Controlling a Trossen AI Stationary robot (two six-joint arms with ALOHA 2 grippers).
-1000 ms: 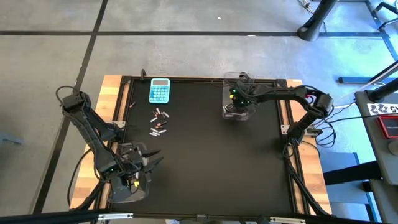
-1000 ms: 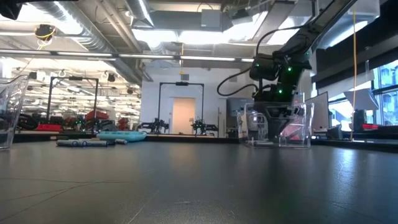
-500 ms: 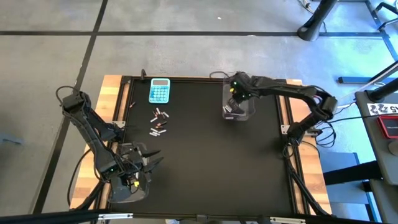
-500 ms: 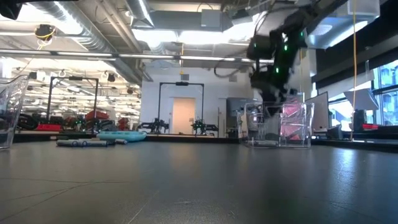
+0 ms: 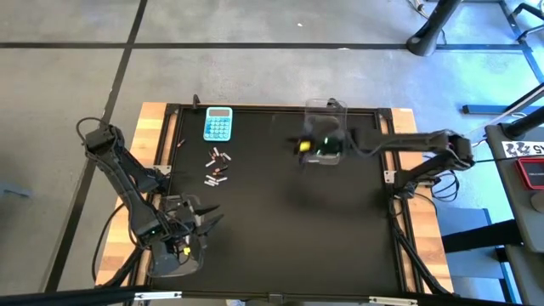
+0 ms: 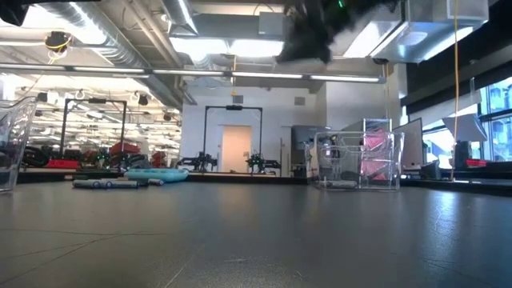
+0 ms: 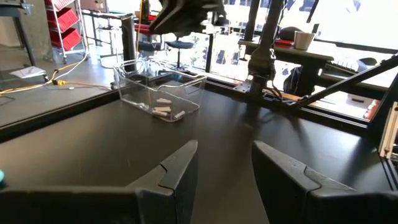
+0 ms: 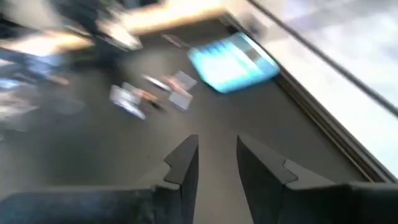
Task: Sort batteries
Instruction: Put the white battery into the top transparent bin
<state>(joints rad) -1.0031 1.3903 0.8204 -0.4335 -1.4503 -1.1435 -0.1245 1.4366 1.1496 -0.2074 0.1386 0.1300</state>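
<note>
Loose batteries point(image 5: 218, 167) lie in a small cluster on the black mat's left half, just in front of the light-blue calculator point(image 5: 218, 124); the low view shows the batteries point(image 6: 104, 183) too. A few white batteries point(image 7: 166, 111) lie in the clear bin point(image 5: 327, 134) near the far edge. My right gripper point(image 5: 304, 146) is blurred, high above the mat by the bin's left side, open and empty point(image 8: 216, 158). My left gripper point(image 5: 201, 223) waits open at the near left corner point(image 7: 225, 163).
A second clear container point(image 6: 12, 144) shows at the low view's left edge. The wide black mat point(image 5: 280, 221) lies between the battery cluster and the bin. Wooden strips and a metal frame point(image 5: 389, 174) border the mat.
My right gripper has risen out of the clear bin, high above the mat, and swung toward the table's left, toward the battery cluster. It is blurred in the latest frames. The bin and the loose batteries have stayed in place.
</note>
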